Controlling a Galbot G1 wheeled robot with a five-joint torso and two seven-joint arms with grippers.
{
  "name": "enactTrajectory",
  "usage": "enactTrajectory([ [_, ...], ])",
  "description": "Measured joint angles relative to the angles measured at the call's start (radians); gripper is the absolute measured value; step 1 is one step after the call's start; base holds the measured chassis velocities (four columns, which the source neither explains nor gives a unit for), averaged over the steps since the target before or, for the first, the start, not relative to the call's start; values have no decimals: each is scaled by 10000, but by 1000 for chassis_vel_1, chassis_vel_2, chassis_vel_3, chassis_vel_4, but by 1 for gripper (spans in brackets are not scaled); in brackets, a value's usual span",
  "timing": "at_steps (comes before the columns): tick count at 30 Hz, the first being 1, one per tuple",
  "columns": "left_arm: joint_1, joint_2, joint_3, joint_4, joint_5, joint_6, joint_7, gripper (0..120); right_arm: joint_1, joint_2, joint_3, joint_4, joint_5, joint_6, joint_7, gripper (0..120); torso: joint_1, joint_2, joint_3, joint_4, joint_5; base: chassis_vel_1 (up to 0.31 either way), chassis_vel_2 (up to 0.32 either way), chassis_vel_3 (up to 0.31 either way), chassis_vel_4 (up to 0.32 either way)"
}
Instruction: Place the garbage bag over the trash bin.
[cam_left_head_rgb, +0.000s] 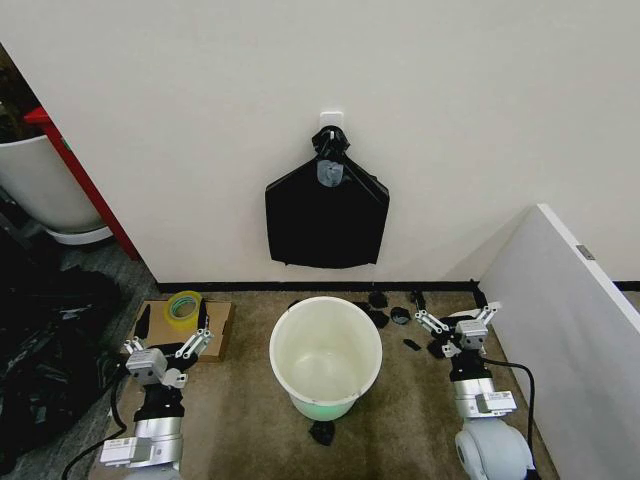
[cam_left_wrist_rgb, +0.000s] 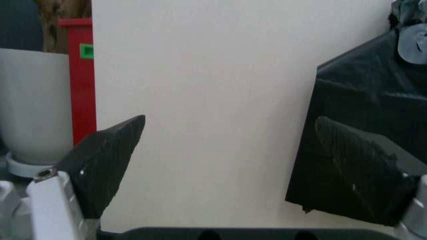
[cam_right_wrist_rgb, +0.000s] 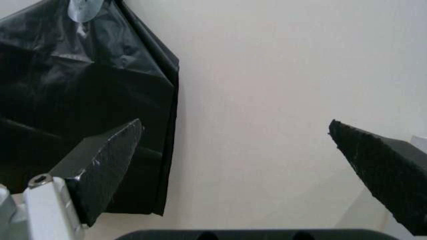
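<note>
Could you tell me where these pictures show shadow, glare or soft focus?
Head view: even light, a soft shadow on the wall around the hanging black bundle, and the trash bin bright inside. Left wrist view: the left hand close and soft-edged, open. Right wrist view: faint sheen on the bundle's wrinkles, right hand open.

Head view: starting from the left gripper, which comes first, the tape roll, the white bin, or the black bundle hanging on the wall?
From the left gripper:
1. Tape roll, just ahead on the cardboard.
2. Trash bin, centre floor.
3. Black bundle, up on the wall.
</note>
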Motion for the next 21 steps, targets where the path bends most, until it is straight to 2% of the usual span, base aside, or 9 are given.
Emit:
enactTrajectory([
  [4,48,7,-37,-41,-6,-84,-9,100,58,9,-160,73,259,-139,-7,100,0,0,0,-1,0,0,0,0,0],
  [7,84,92,-52,-106,-23,-91,-87,100,313,-84,-749,277,2090,-877,-101,100,0,0,0,-1,-1,0,0,0,0],
  [8,84,92,-52,-106,-23,-91,-87,100,313,-84,-749,277,2090,-877,-101,100,0,0,0,-1,-1,0,0,0,0],
  [11,111,188,-86,-152,-26,-91,-170,100,708,-268,-1179,338,3515,-1430,-266,100,0,0,0,0,0,0,0,0,0],
  [13,144,256,-115,-165,-27,-92,-211,100,1090,-455,-1541,342,4737,-1804,-484,100,0,0,0,0,-1,0,0,0,0],
  [15,171,318,-121,-145,-24,-94,-240,100,1614,-647,-2108,372,6612,-2322,-639,100,0,0,1,0,0,0,0,0,0],
  [16,171,318,-121,-145,-24,-94,-240,100,1614,-647,-2108,372,6612,-2322,-639,100,0,0,1,0,0,0,0,0,0],
  [21,62,355,-92,84,29,-9,-250,100,3132,-483,-3178,158,10240,-3224,-639,100,0,0,1,0,-3,0,0,0,0],
])
